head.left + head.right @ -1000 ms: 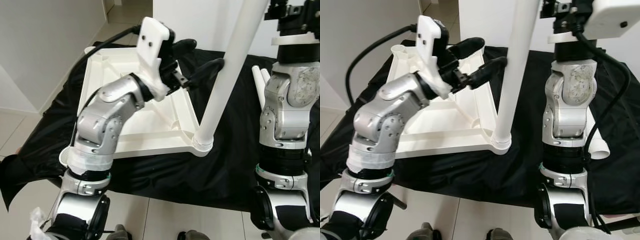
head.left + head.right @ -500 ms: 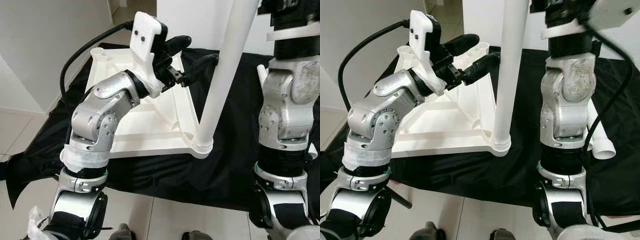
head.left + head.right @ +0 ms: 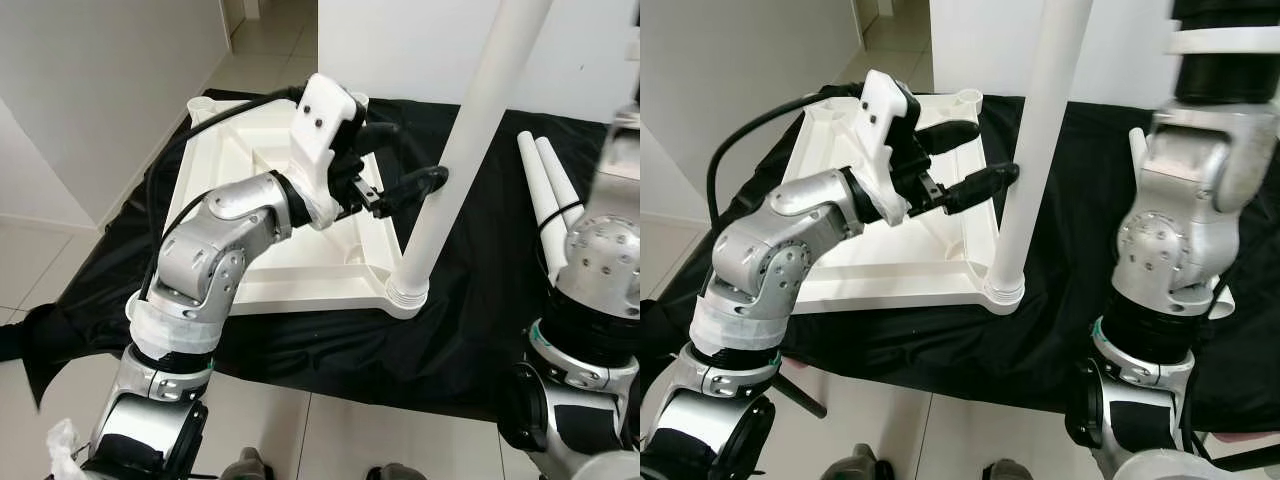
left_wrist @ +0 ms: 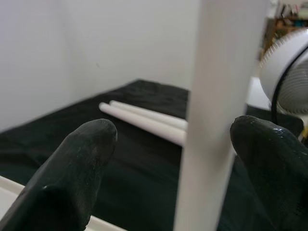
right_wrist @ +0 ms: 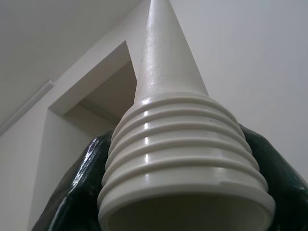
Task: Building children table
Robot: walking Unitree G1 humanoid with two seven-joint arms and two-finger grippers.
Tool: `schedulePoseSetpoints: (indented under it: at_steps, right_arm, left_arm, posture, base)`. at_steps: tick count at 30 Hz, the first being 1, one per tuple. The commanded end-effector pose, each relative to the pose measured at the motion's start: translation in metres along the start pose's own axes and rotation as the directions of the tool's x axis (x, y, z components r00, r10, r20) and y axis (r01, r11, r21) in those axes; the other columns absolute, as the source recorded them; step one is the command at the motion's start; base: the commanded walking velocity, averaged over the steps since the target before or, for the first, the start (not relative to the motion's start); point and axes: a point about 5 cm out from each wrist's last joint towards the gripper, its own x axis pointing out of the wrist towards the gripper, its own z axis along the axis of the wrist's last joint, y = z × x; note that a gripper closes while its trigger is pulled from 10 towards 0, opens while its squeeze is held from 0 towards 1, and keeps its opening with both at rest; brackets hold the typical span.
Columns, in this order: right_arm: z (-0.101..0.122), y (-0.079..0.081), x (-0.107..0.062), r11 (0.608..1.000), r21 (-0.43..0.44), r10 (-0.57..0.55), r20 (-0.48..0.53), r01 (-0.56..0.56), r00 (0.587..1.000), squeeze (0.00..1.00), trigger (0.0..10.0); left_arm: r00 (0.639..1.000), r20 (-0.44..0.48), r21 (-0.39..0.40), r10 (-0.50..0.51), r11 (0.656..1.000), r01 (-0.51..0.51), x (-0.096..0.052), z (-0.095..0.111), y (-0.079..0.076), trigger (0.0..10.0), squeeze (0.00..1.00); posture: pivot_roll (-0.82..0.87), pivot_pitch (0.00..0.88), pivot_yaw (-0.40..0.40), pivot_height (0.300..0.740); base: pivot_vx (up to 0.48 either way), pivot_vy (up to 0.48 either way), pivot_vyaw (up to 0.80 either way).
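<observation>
Underneath everything, a black cloth (image 3: 470, 300) is covering a table, and the white tabletop (image 3: 250, 240) is lying on it upside down. One white leg (image 3: 455, 170) is standing upright in the tabletop's near corner socket. Two spare legs (image 3: 545, 190) are lying side by side on the cloth, well apart from it. The left gripper (image 3: 975, 160) is reaching toward the standing leg, its fingers (image 4: 77, 163) spreading to either side without touching it. The right gripper (image 5: 183, 192) is pinching a threaded leg end (image 5: 183, 159) between its fingers.
</observation>
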Motion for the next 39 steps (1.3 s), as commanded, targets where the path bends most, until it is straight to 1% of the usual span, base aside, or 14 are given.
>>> schedulePoseSetpoints:
  at_steps: [1,6,10,11,13,17,21,23,28,30,33,34,36,39]
  right_arm:
    - [0.006,0.003,0.001,0.999,0.047,0.02,0.026,-0.021,0.999,0.0,10.0]
    - [0.009,0.001,0.001,0.997,0.071,0.015,0.036,-0.017,0.999,0.0,10.0]
    - [0.022,-0.009,0.003,0.992,0.123,0.011,0.056,-0.018,0.998,0.0,10.0]
    - [0.022,-0.009,0.003,0.992,0.123,0.011,0.056,-0.018,0.998,0.0,10.0]
    - [0.027,-0.011,0.004,0.99,0.137,0.024,0.045,-0.03,0.999,0.0,10.0]
    - [0.027,-0.011,0.005,0.989,0.146,0.03,0.037,-0.035,0.999,0.0,10.0]
    - [0.025,-0.009,0.005,0.985,0.168,0.047,0.006,-0.048,0.999,0.0,10.0]
    - [0.023,-0.008,0.005,0.982,0.179,0.053,-0.008,-0.051,0.999,0.0,10.0]
    - [0.023,-0.009,0.005,0.981,0.185,0.056,-0.018,-0.052,0.998,0.0,10.0]
    - [0.022,-0.007,0.006,0.979,0.194,0.062,-0.029,-0.055,0.998,0.0,10.0]
    - [0.021,-0.006,0.006,0.979,0.198,0.064,-0.033,-0.056,0.997,0.0,10.0]
    - [0.02,-0.005,0.007,0.977,0.205,0.066,-0.037,-0.057,0.997,0.0,10.0]
    - [0.02,-0.005,0.007,0.977,0.205,0.066,-0.037,-0.057,0.997,0.0,10.0]
    - [0.017,-0.004,0.009,0.975,0.215,0.075,-0.051,-0.062,0.996,0.0,10.0]
  left_arm:
    - [0.997,-0.038,0.016,-0.063,0.998,0.064,0.0,-0.007,-0.006,10.0,0.0]
    - [0.995,-0.073,0.014,-0.07,0.997,0.071,-0.001,-0.016,-0.008,10.0,0.0]
    - [0.966,-0.234,-0.029,-0.112,0.994,0.109,-0.008,-0.059,-0.017,10.0,0.0]
    - [0.966,-0.234,-0.029,-0.112,0.994,0.109,-0.008,-0.059,-0.017,10.0,0.0]
    - [0.938,-0.33,-0.038,-0.107,0.994,0.1,-0.01,-0.084,-0.021,10.0,0.0]
    - [0.927,-0.367,-0.027,-0.077,0.997,0.072,-0.009,-0.093,-0.02,10.0,0.0]
    - [0.909,-0.415,-0.001,0.029,0.999,-0.032,0.007,-0.112,-0.015,10.0,0.0]
    - [0.904,-0.416,0.017,0.099,0.995,-0.102,0.023,-0.116,-0.01,10.0,0.0]
    - [0.904,-0.409,0.028,0.124,0.992,-0.124,0.031,-0.117,-0.009,10.0,0.0]
    - [0.914,-0.367,0.032,0.173,0.984,-0.174,0.055,-0.108,-0.008,10.0,0.0]
    - [0.917,-0.35,0.025,0.191,0.981,-0.194,0.065,-0.104,-0.008,10.0,0.0]
    - [0.921,-0.332,0.015,0.204,0.977,-0.211,0.076,-0.1,-0.01,10.0,0.0]
    - [0.921,-0.332,0.015,0.204,0.977,-0.211,0.076,-0.1,-0.01,10.0,0.0]
    - [0.942,-0.257,-0.01,0.216,0.974,-0.227,0.116,-0.082,-0.027,10.0,0.0]
  posture:
    - [0.08,0.002,0.071,0.74]
    - [0.08,0.004,0.069,0.74]
    - [0.07,0.008,0.061,0.74]
    - [0.07,0.008,0.061,0.74]
    - [0.07,0.011,0.06,0.74]
    - [0.07,0.01,0.054,0.74]
    - [0.06,0.012,0.05,0.74]
    - [0.06,0.011,0.041,0.74]
    - [0.06,0.011,0.041,0.74]
    - [0.05,0.014,0.033,0.74]
    - [0.05,0.014,0.033,0.74]
    - [0.05,0.017,0.031,0.74]
    - [0.05,0.017,0.031,0.74]
    - [0.06,0.028,0.017,0.74]
  base:
    - [0.0,0.0,0.0]
    - [0.0,0.0,0.0]
    - [0.0,0.0,0.0]
    - [0.0,0.0,0.0]
    - [0.0,0.0,0.0]
    - [0.0,0.0,0.0]
    - [0.0,0.0,0.0]
    - [0.0,0.0,0.0]
    - [0.0,0.0,0.0]
    - [0.0,0.0,0.0]
    - [0.0,0.0,0.0]
    - [0.0,0.0,0.0]
    - [0.0,0.0,0.0]
    - [0.0,0.0,0.0]
